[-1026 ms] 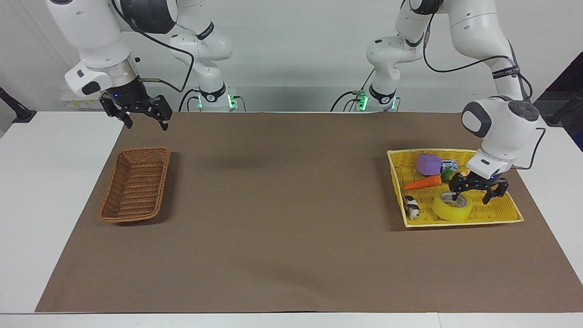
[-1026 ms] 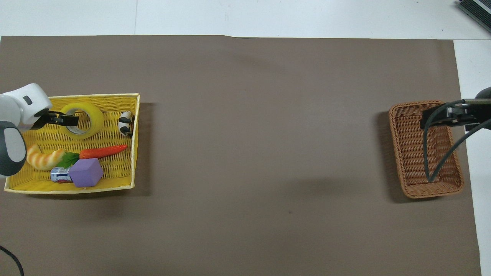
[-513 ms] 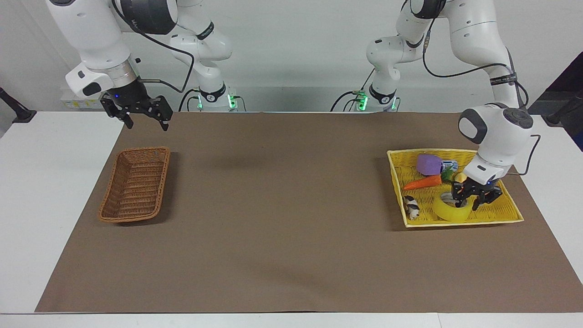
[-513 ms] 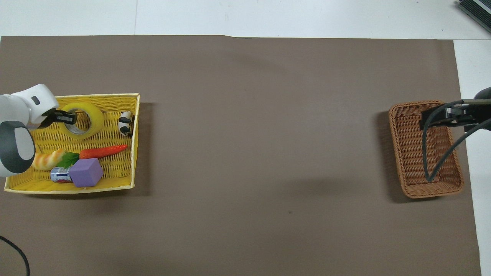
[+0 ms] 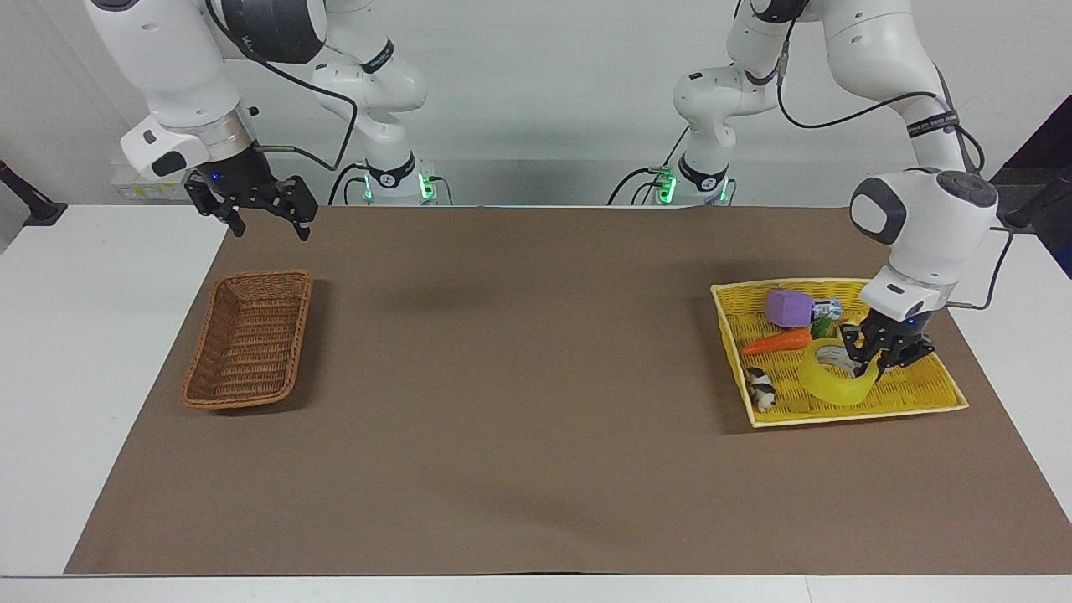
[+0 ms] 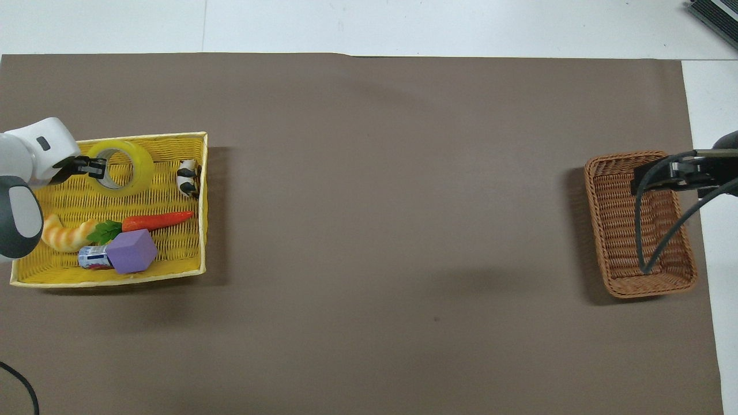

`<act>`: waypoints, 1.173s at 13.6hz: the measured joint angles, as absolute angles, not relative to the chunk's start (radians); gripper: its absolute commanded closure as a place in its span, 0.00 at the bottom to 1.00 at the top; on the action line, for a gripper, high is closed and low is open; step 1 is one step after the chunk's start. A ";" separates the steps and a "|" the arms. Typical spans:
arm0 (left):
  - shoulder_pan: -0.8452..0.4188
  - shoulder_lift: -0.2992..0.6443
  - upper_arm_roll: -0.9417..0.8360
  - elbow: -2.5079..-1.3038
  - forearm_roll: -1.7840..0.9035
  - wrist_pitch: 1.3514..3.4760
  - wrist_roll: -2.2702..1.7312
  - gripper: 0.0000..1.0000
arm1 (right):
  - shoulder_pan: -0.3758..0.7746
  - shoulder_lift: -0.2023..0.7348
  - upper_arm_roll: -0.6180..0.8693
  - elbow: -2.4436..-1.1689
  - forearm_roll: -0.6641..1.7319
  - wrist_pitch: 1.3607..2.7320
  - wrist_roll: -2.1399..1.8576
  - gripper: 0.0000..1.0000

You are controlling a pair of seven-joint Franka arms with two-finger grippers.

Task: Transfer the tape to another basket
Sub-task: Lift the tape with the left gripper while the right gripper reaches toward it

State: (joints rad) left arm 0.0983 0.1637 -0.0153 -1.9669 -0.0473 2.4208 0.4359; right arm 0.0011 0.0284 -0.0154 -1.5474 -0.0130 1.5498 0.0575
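Tape (image 5: pixel 833 381) tilted in yellow basket (image 5: pixel 921 394), left gripper (image 5: pixel 871 368) clamping its wall; right gripper (image 5: pixel 266 219) open

Bright, even light from overhead, no glare on the brown mat (image 5: pixel 519 377); both views sharp w/ no blur or obvious edge distortion. Soft shadows only: a dark band on the mat beside the yellow basket (image 5: pixel 938 394) just under the left gripper (image 5: pixel 875 362), another beside the wicker basket (image 5: pixel 249 339) below the right gripper (image 5: pixel 266 219), plus a faint smudge mid-mat btwn the two.

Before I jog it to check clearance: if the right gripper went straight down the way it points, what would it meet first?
Likely the brown mat, just inward of the wicker basket; the right gripper hangs open there, though depth is unclear.
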 measured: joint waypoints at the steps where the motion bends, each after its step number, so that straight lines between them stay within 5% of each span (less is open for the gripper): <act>1: 0.077 0.134 -0.018 -1.967 -0.070 2.389 0.398 1.00 | -0.001 0.028 -0.016 -1.550 0.019 1.550 0.057 0.00; 11: -0.255 0.101 -0.028 -1.984 -0.345 2.352 -0.010 1.00 | -0.044 -0.009 -0.020 -1.762 0.456 1.703 -0.130 0.00; 16: -0.414 0.105 -0.029 -1.983 -0.385 2.387 -0.221 1.00 | 0.070 -0.010 -0.008 -1.850 0.534 1.823 -0.128 0.00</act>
